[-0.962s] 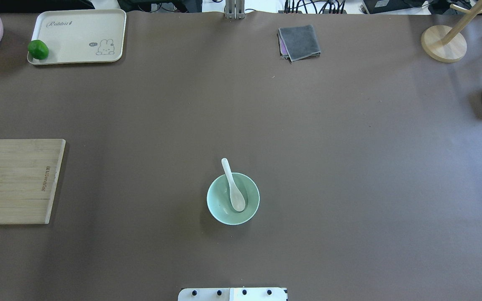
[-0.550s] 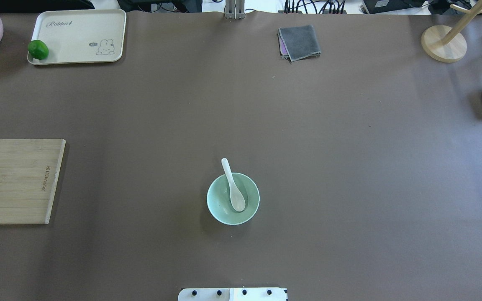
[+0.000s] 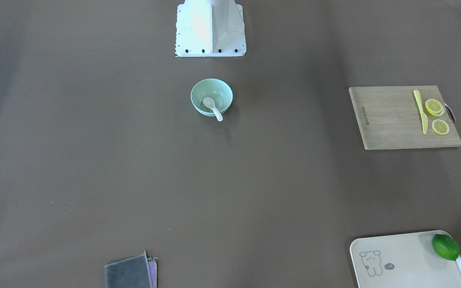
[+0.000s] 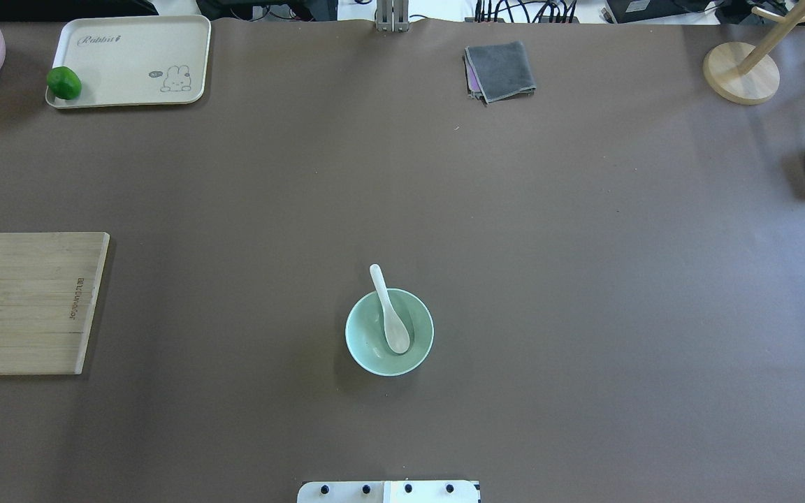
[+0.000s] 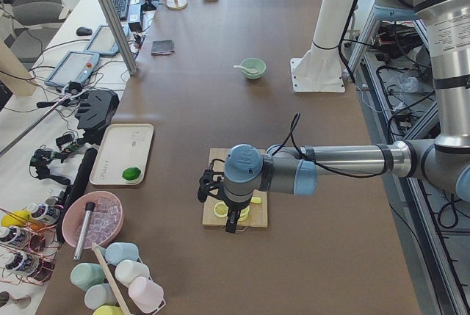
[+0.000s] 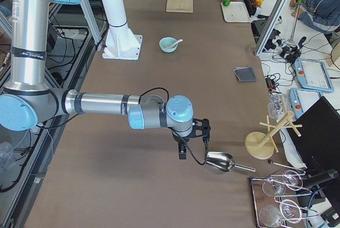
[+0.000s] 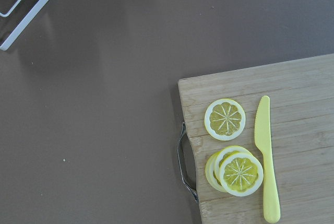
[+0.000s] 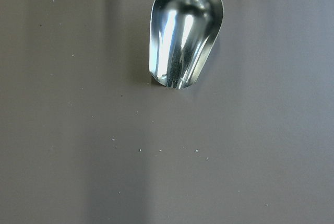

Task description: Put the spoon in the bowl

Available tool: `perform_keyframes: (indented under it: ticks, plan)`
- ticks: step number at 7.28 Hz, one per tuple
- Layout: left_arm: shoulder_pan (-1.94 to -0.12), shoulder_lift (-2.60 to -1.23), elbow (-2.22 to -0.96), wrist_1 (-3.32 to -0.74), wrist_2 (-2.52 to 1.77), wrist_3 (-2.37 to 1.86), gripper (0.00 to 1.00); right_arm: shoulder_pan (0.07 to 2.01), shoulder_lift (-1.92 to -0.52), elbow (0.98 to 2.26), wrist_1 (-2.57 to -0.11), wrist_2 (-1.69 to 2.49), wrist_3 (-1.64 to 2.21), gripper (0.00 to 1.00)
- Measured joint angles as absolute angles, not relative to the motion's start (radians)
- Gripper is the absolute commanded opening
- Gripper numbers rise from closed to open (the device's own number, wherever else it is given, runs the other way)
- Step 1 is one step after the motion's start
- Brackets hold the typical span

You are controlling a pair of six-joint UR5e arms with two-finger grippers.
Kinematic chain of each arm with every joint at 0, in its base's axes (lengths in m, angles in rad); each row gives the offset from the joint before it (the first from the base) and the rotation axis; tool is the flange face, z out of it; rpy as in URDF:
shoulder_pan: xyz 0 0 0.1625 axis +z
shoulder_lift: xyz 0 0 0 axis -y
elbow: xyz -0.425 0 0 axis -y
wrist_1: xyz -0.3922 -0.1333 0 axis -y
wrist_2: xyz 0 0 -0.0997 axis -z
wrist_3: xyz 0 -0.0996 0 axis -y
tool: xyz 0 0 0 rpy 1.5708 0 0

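A small glossy white soup spoon lies in a round pale mint-green bowl near the robot's edge of a brown counter. Its scoop rests on the bowl floor. Its short handle leans on the far rim and pokes out past it, away from the robot. The task looks done. The main risk is that overhanging handle. A knock to the bowl, or an arm sweeping low across the middle, could catch it and lever the spoon out. The glazed surfaces look slippery, so a jolt could also make the spoon slide round the rim. Neither arm is near the bowl. The left arm reaches out low and level to the robot's left. Its pincer points straight down above a pale wooden cutting board that holds yellow lemon slices and a slim yellow plastic knife. The right arm mirrors it on the other side. Its pincer points down just beside a shiny metal scoop lying on the counter. Both pincers show only in the side views, and both are wide open; nothing is visibly held in either.
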State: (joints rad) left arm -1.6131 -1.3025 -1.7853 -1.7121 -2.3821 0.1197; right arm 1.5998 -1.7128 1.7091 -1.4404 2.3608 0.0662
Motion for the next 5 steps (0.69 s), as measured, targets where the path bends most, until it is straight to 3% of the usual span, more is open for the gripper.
perform_keyframes:
  ticks: [5]
  plan:
    - [-1.618, -1.299, -1.775, -1.713, -2.331, 0.12, 0.98, 1.627, -1.714, 1.713, -1.442, 2.392, 0.052, 1.0]
